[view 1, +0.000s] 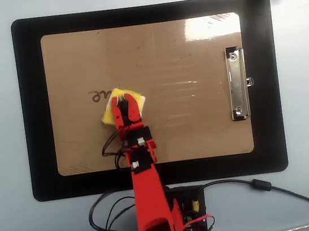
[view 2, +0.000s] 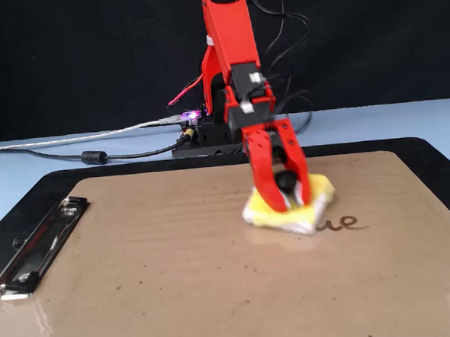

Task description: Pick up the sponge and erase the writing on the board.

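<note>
- The red end effector [view 2: 286, 197] points down at the board [view 1: 201, 121], its two jaws closed around the black knob of the yellow sponge [view 2: 318, 189]; in the overhead view the end effector [view 1: 124, 100] covers the middle of the sponge [view 1: 109, 114].
- The sponge lies flat on the brown clipboard, left of centre in the overhead view, well apart from the silver clip [view 1: 237, 83].
- A short remnant of the writing [view 1: 99, 95] shows just beside the sponge; in the fixed view the dark strokes [view 2: 344, 223] read roughly "ue".
- The clipboard rests on a black mat [view 1: 34, 108], which lies on the pale blue worktop [view 1: 0, 136].
- Cables [view 1: 278, 189] run from the arm's base.
</note>
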Robot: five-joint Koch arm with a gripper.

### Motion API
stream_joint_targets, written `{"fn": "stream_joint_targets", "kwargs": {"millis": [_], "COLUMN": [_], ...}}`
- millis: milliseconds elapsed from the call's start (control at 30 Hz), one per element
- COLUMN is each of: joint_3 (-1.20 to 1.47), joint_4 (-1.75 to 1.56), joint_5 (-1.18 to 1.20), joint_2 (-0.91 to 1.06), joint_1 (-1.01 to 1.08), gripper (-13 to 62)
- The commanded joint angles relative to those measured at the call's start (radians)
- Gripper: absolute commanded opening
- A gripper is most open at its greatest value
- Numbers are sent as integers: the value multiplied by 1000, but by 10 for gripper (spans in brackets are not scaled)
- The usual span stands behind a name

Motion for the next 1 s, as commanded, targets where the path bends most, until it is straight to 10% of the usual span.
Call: {"fn": "stream_joint_targets", "kwargs": {"millis": [0, 233, 467, 700, 967], "joint_3": [132, -264, 61, -371, 23], "joint_4": [34, -78, 71, 100, 224], "joint_5": [-17, -28, -158, -149, -149], "joint_2": [196, -314, 123, -276, 196], "joint_1": [0, -11, -156, -170, -210], "gripper": [-79, -79, -79, -79, -79]}}
